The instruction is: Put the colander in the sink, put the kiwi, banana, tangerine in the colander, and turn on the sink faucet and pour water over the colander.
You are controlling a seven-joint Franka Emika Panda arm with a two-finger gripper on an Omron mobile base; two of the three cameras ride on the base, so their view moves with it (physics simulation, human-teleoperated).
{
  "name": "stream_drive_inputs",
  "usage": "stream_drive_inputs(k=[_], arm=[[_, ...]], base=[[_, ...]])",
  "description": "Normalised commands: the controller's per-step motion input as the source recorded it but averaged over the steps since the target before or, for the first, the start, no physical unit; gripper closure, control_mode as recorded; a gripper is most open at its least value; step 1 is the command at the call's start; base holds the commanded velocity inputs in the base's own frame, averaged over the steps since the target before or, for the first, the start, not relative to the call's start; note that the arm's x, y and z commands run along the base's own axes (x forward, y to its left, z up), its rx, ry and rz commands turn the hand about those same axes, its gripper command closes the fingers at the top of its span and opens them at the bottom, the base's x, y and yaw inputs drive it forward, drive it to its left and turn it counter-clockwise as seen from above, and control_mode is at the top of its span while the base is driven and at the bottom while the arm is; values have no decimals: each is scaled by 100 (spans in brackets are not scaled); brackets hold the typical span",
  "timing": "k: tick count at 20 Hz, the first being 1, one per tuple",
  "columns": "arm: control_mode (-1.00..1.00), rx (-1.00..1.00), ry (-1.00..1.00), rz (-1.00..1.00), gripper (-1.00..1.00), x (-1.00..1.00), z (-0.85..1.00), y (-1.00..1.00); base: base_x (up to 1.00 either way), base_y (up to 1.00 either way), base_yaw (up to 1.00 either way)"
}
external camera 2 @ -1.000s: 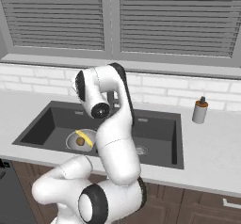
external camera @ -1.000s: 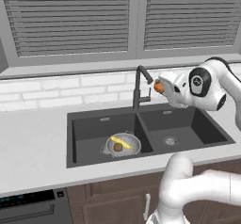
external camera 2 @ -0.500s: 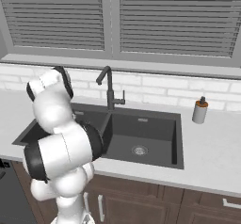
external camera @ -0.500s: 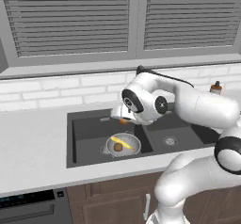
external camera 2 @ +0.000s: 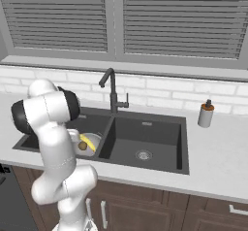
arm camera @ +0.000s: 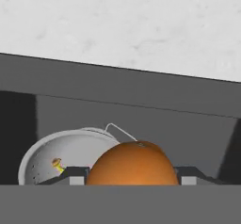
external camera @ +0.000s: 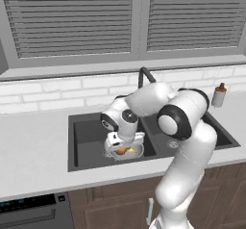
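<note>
While the pincer [arm camera: 126,177] grips the tangerine [arm camera: 133,164], the colander [arm camera: 61,156] sits beneath

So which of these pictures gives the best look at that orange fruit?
The hand view: the tangerine sits large and close between the gripper fingers, above the colander. The left base view shows just a small orange spot under the hand over the sink. In the right base view the arm blocks it.

Light: even and soft, bright on the bench [external camera: 33,146] around the sink [external camera: 84,127].
Shadows: sink basins stayed dark; left of the colander [arm camera: 61,155] a wall strip went near black.
Glare: none; the tangerine [arm camera: 132,164] carried only gentle shading.
Sharpness: rendered, slightly soft, no edge distortion.
</note>
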Motion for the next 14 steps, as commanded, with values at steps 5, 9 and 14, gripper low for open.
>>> stream_drive_inputs(k=[5,9,14], arm=[[-100,-27,52,0,100,66,1,-50],[-100,-15,23,0,100,83,3,-41],[-100,-14,1,0,100,98,-4,-1]], base=[[0,0,0],[0,0,0],[0,0,0]])
